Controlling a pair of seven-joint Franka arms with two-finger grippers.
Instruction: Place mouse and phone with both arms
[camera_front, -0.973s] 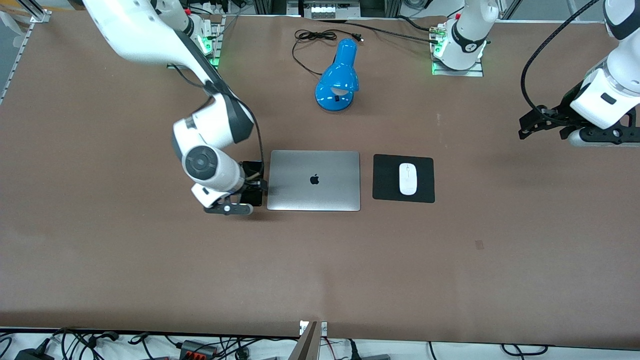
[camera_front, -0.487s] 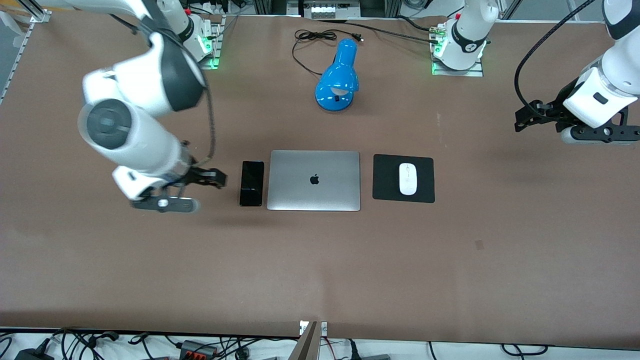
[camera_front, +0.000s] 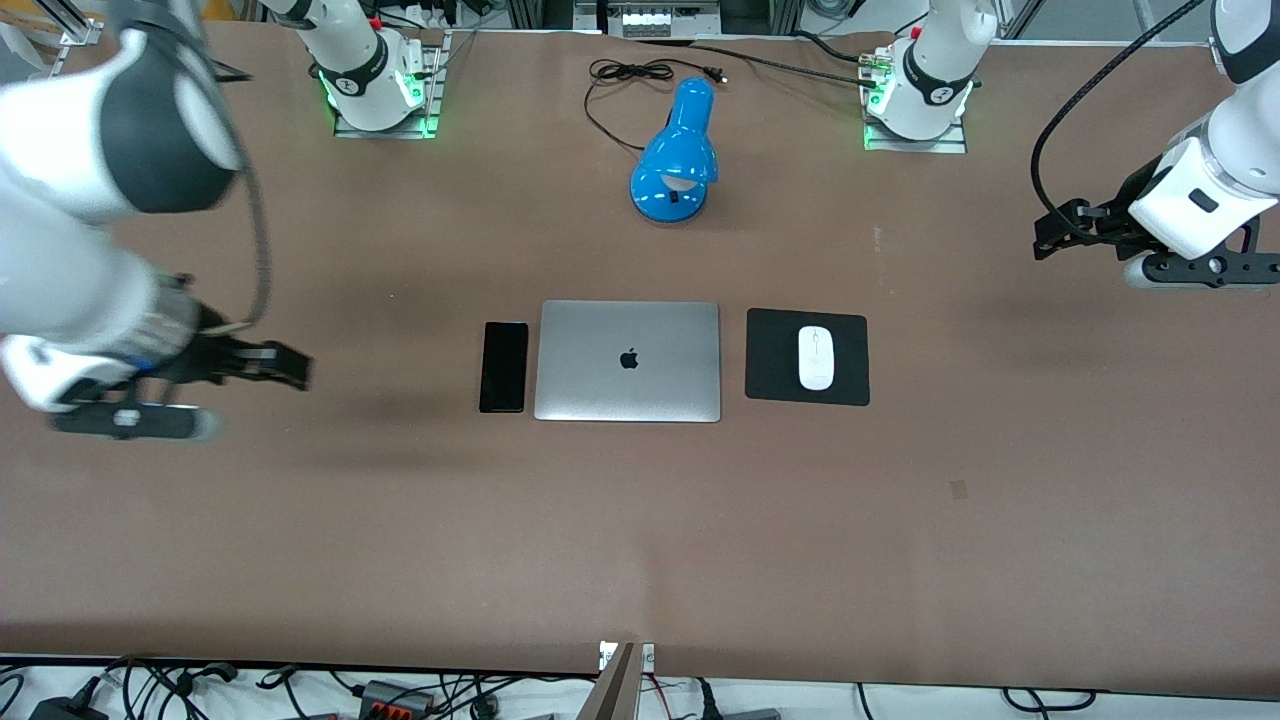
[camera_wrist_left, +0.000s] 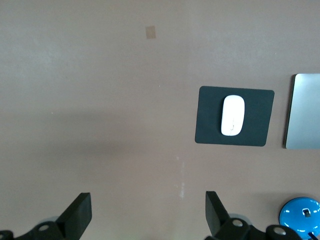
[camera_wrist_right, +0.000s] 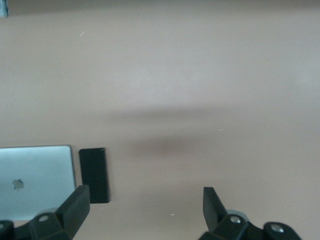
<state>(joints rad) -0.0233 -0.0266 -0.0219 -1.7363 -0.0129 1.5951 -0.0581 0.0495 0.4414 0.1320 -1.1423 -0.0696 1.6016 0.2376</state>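
Observation:
The white mouse lies on a black square pad beside the closed silver laptop, toward the left arm's end. It also shows in the left wrist view. The black phone lies flat on the table beside the laptop, toward the right arm's end, and shows in the right wrist view. My right gripper is open and empty, up over bare table at the right arm's end. My left gripper is open and empty, up over bare table at the left arm's end.
A blue desk lamp with a black cord stands farther from the front camera than the laptop. The arm bases stand along the back edge. Cables lie past the table's front edge.
My right gripper has left the phone lying beside the laptop and drawn away toward the right arm's end, rising. The left arm has barely moved.

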